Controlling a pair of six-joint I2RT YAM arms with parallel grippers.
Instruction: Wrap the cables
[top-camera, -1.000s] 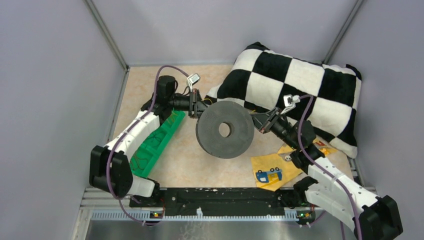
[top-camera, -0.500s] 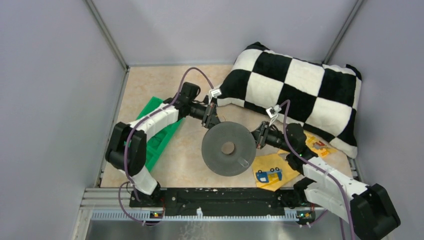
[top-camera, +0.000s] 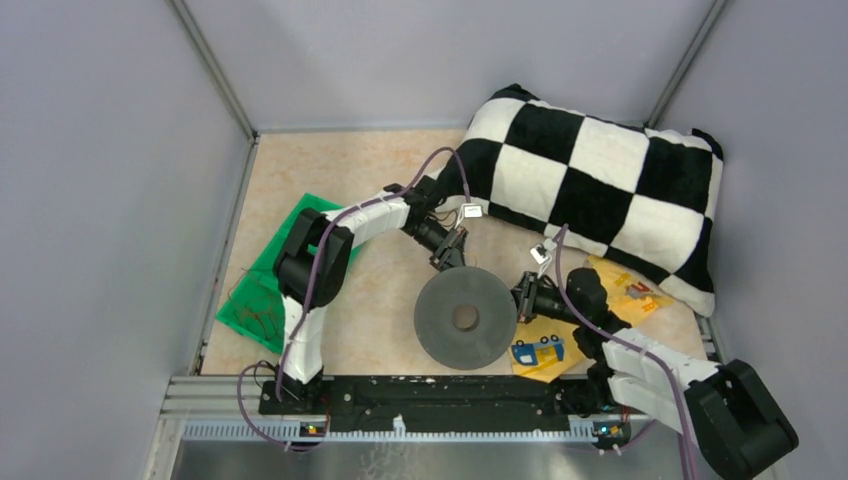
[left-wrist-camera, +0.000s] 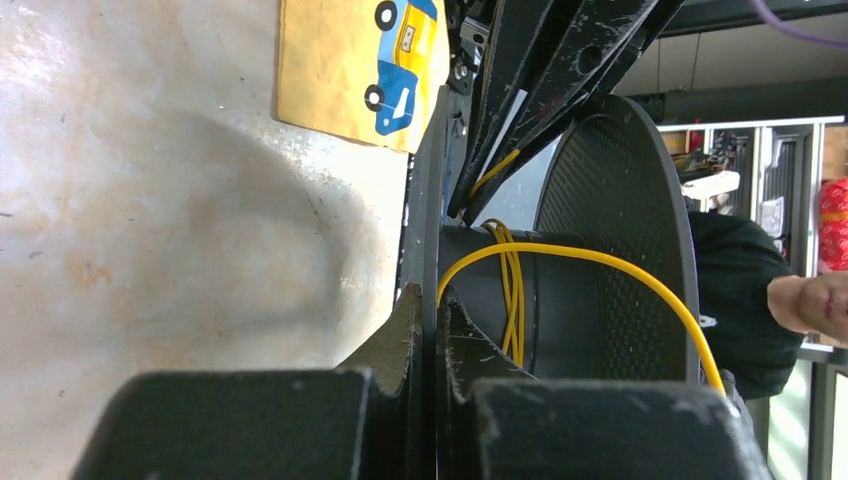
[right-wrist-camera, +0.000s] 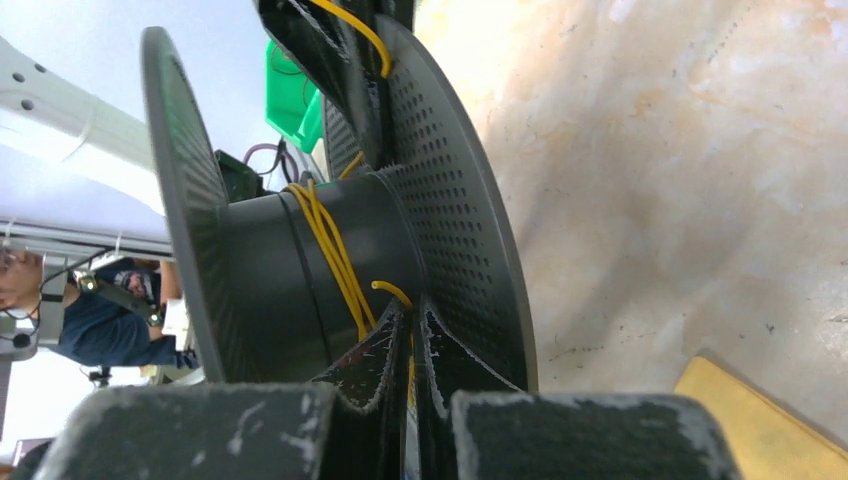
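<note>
Finding: the black spool (top-camera: 465, 318) sits between the two arms, its broad face and centre hole turned up toward the overhead camera, so its axis runs roughly upward and slightly tilted.

- The left gripper (top-camera: 452, 262) is closed on the rim of one flange at the spool's back edge. The wrist view shows the thin flange pinched between its fingers (left-wrist-camera: 405, 330).
- The right gripper (top-camera: 520, 298) is clamped on the yellow cable between the flanges from the right side, fingers (right-wrist-camera: 385, 360) tight against it.
- The yellow cable (right-wrist-camera: 335, 250) lies in a few turns round the hub, between the flanges. A slack loop (left-wrist-camera: 600, 262) arcs off the hub toward the left gripper (whether the left jaw also traps the strand cannot be told).
- Both grippers are equally close, so further winding would turn on rotating the spool about that axis.

Surroundings: a checkered pillow (top-camera: 590, 190) lies just behind, a yellow card (top-camera: 540, 345) under the right arm, and a green tray (top-camera: 270, 290) to the left, well apart. The pillow looks the likeliest obstruction.
</note>
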